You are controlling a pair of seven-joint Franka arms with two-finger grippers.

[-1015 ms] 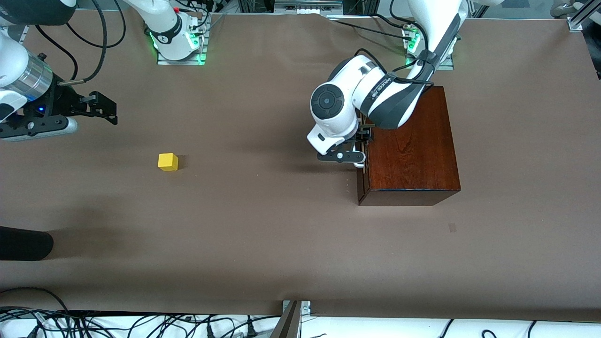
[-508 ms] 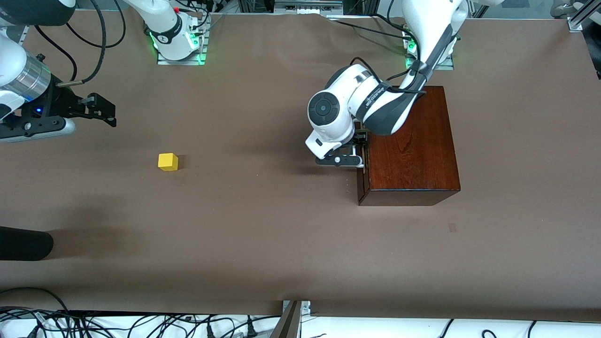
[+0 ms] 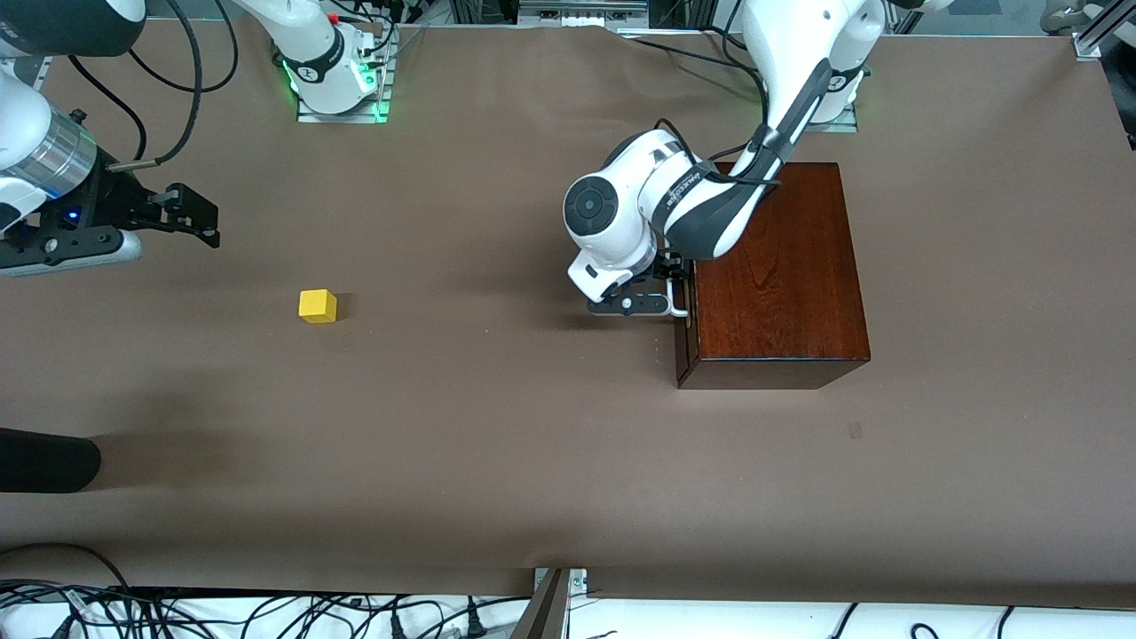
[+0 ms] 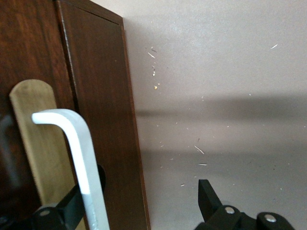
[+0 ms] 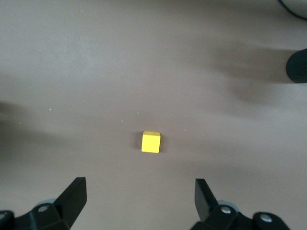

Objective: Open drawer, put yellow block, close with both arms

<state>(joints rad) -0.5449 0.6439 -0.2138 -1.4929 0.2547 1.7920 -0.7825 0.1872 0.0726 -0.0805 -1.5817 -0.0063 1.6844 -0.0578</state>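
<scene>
Left gripper (image 3: 676, 286): I see it at the drawer front of the mahogany box (image 3: 777, 266), toward the left arm's end of the table. In the left wrist view its jaws stand apart, one finger (image 4: 72, 211) tucked under the white handle (image 4: 79, 158), the other finger (image 4: 208, 199) well clear over bare table. Nothing is clamped.

Drawer (image 4: 103, 120): I read it as closed, its front level with the box face. The handle lies between the left gripper's fingers, touching or almost touching the inner one; I cannot tell which.

Right gripper (image 3: 200, 213): I see it in the air over the table (image 3: 497, 426) at the right arm's end, jaws fully spread and empty.

Yellow block (image 3: 318, 306): it rests on the table, apart from the right gripper. In the right wrist view the block (image 5: 150, 142) shows ahead of the open fingertips, roughly centred between them. It is well apart from the left gripper and the box.
</scene>
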